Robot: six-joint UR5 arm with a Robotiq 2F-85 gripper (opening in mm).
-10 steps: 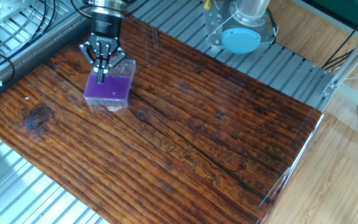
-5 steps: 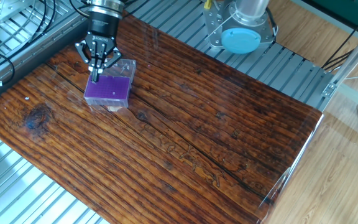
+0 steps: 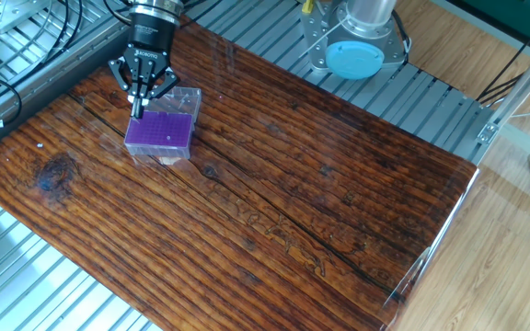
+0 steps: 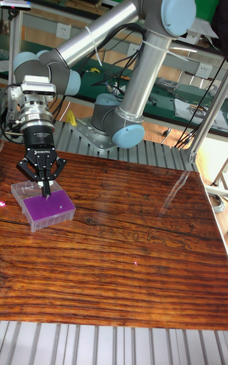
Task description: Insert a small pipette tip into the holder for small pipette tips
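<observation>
The small clear plastic box with a purple hole-dotted top plate (image 3: 161, 134) (image 4: 47, 208) sits on the brown wooden table (image 3: 274, 193) (image 4: 126, 257) near its far left corner. The black two-finger gripper (image 3: 139, 112) (image 4: 45, 194) hangs directly above the box's rear edge.

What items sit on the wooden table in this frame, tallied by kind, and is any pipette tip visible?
Holder for small pipette tips (clear box, purple top plate): 1
Gripper above the holder: 1
Loose pipette tips on the wooden table: 0 visible; whether the gripper holds one is too small to tell
Total: 2
</observation>
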